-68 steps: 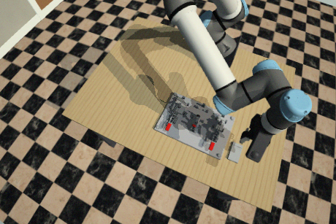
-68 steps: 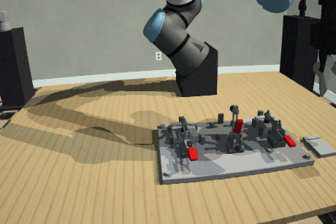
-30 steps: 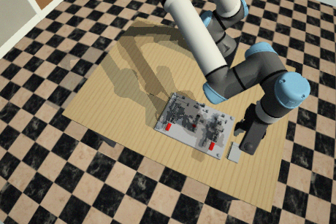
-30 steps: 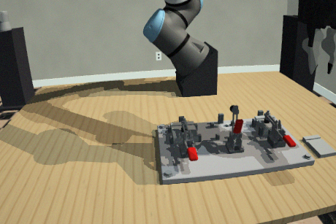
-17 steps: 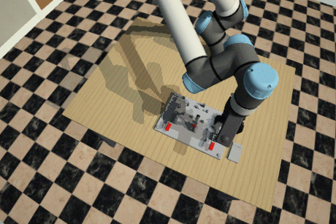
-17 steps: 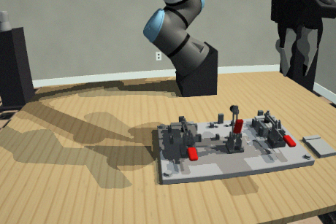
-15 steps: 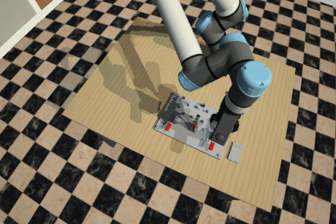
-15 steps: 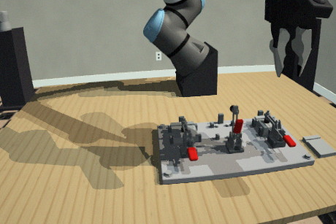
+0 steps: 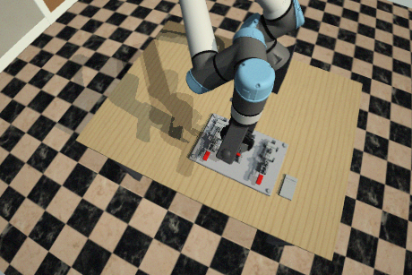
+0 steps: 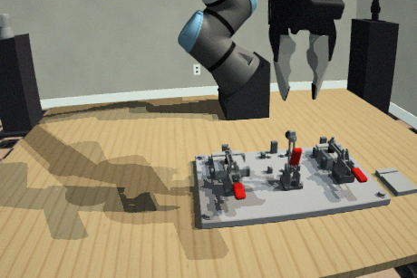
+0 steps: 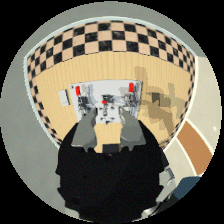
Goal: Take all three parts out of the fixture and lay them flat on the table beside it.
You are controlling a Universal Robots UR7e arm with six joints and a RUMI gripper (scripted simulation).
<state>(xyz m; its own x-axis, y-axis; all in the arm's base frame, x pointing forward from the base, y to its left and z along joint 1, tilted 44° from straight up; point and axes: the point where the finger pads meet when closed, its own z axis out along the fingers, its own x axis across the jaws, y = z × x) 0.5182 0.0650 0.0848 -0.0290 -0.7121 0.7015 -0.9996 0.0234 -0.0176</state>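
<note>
A flat grey part (image 9: 287, 187) (image 10: 398, 182) (image 11: 63, 97) lies on the table just right of the fixture in the top and exterior views. The fixture's grey base plate (image 9: 237, 172) (image 10: 290, 206) carries three clamps. The left red handle (image 9: 206, 156) (image 10: 239, 190) (image 11: 131, 87) and the right red handle (image 9: 260, 179) (image 10: 359, 175) (image 11: 77, 90) are down. The middle red handle (image 10: 295, 157) (image 11: 104, 102) stands upright. Parts at the two outer clamps are hard to tell from the clamp metal. My gripper (image 10: 299, 99) (image 11: 108, 107) is open and empty, high above the fixture; the top view hides its fingertips.
Small grey posts (image 10: 274, 147) and corner bolts (image 10: 381, 195) stand up from the base plate. The dark robot base (image 10: 247, 100) stands behind the fixture on the wooden table (image 9: 313, 113) (image 10: 113, 245).
</note>
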